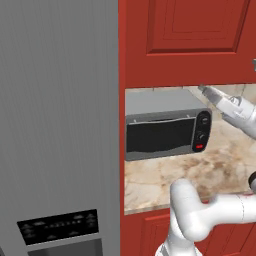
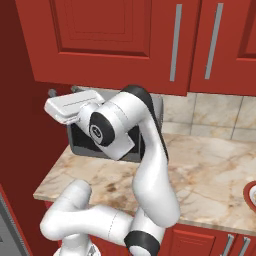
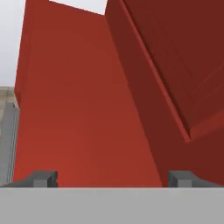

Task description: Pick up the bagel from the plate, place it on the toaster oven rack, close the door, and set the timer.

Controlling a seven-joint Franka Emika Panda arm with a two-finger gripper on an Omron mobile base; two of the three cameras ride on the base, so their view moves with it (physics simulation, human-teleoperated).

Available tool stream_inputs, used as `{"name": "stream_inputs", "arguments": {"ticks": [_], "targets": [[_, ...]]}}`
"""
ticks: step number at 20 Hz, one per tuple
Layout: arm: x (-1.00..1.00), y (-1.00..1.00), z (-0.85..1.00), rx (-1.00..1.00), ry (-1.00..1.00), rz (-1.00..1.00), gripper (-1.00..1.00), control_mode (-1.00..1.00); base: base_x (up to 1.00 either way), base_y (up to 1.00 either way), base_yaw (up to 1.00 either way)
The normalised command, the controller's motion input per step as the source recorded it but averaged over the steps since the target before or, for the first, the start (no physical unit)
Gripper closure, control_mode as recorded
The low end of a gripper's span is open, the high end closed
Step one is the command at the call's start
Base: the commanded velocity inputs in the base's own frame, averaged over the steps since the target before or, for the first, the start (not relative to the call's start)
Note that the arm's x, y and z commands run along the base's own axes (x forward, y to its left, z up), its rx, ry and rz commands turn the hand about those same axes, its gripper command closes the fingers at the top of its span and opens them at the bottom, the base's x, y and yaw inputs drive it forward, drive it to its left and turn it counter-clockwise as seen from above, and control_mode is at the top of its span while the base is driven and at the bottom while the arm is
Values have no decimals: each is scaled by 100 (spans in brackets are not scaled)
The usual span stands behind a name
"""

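Grey toaster oven (image 1: 167,131) sitting on the marble counter (image 1: 210,172) against the red side panel (image 3: 83,122), its door (image 1: 160,136) standing shut, gripper (image 2: 62,91) hovering just above the oven's top edge under the upper cabinets (image 2: 125,40), jaws spread wide and holding nothing, bare counter lying open in front of the oven

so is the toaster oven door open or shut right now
Shut. In the left base view the dark glass door stands upright and flush in the grey toaster oven front, beside the control knobs, with no rack or interior showing.
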Motion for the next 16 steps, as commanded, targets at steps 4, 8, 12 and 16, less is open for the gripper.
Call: {"name": "stream_inputs", "arguments": {"ticks": [4, 8, 12, 16], "targets": [[-11, 0, 17, -50, 0, -16, -100, -100, 0, 0, 0], [-37, -8, 70, 10, 6, -14, -100, -100, 0, 0, 0], [-41, -8, 94, 51, 29, -10, -100, -100, 0, 0, 0], [-31, -2, 76, 74, 48, -10, -100, -100, 0, 0, 0]]}}
